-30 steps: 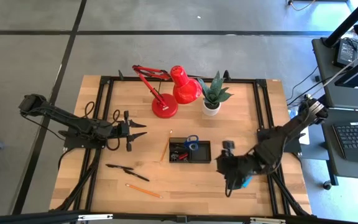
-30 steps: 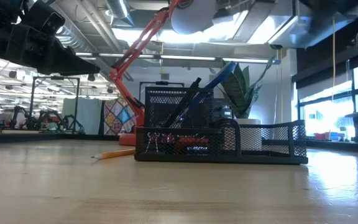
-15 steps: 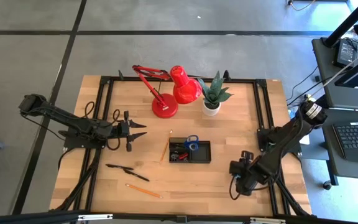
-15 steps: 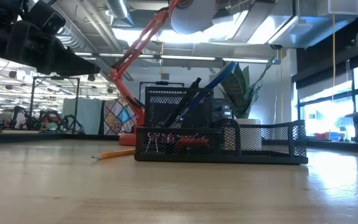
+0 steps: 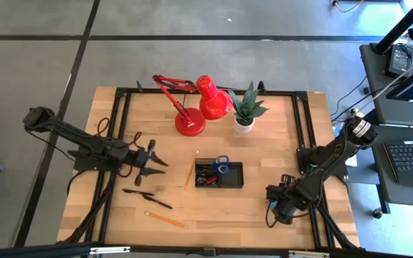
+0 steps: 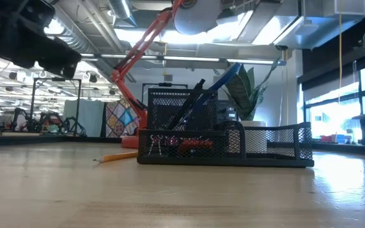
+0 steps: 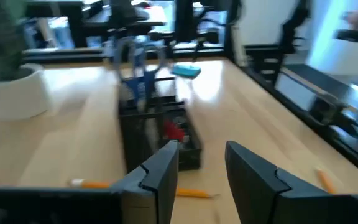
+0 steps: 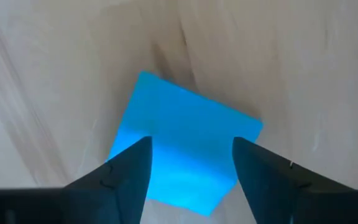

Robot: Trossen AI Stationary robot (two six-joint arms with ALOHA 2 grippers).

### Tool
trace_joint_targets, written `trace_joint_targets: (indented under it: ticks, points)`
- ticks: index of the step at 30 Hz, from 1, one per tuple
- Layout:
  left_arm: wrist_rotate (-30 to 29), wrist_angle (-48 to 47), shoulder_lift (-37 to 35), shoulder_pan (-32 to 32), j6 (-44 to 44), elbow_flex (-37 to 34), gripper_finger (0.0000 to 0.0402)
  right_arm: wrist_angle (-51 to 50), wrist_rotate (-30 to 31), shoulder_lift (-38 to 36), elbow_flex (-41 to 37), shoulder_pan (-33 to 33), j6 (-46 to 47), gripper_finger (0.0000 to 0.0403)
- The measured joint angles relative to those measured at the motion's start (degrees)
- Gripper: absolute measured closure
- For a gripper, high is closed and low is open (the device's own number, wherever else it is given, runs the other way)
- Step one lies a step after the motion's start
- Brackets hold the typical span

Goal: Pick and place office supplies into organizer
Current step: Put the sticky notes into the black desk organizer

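The black mesh organizer (image 5: pixel 219 174) sits mid-table and holds blue-handled scissors (image 5: pixel 221 163); it also shows in the low view (image 6: pixel 224 149). A blue note pad (image 8: pixel 185 149) lies flat on the wood near the table's right near corner. My right gripper (image 8: pixel 191 165) points down right over it, open, one finger above each side of the pad. My left gripper (image 5: pixel 158 163) hovers open left of the organizer (image 7: pixel 160 130). Black pens (image 5: pixel 145 194) and an orange pencil (image 5: pixel 167 219) lie on the table near it.
A red desk lamp (image 5: pixel 199 104) and a potted plant (image 5: pixel 246 111) stand at the far side behind the organizer. Another pencil (image 5: pixel 190 174) lies just left of the organizer. Black frame rails (image 5: pixel 117 143) run along the table's left and right sides.
My right gripper has swung toward the table's right near corner and come down over the blue note pad, covering it in the high view. My left gripper has turned and shifted slightly toward the near edge, staying open.
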Motion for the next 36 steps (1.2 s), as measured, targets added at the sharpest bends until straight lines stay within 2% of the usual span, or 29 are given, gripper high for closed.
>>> trace_joint_targets:
  ticks: [7,11,13,16,20,29,36]
  points:
    - [-0.39,7.28,1.84,-7.24,3.63,0.0,0.0274,3.13,0.81,5.85,0.36,0.02,-0.29,0.0178]
    - [-4.89,12.4,5.7,-11.43,7.36,0.83,0.0274,4.12,1.68,8.11,1.24,0.02,-0.25,0.0177]
    - [-7.58,12.42,8.53,-13.07,7.5,2.31,0.0274,5.12,4.12,8.33,2.07,0.02,-0.29,0.0177]
    - [-10.66,12.36,14.42,-14.89,7.03,5.48,0.0274,6.85,8.65,8.76,4.32,-0.2,-2.46,0.0177]
    - [-13.02,12.4,24.71,-16.27,7.04,11.48,0.0274,10.68,10.6,9.75,5.68,-1.25,-6.05,0.0178]
    - [-13.39,12.0,49.43,-16.57,11.57,29.15,0.0274,23.38,13.77,15.11,5.97,-5.75,-16.03,0.0178]
    - [-15.18,9.38,59.96,-16.53,16.33,41.2,0.0274,33.3,13.8,15.85,5.66,-8.79,-25.84,0.0178]
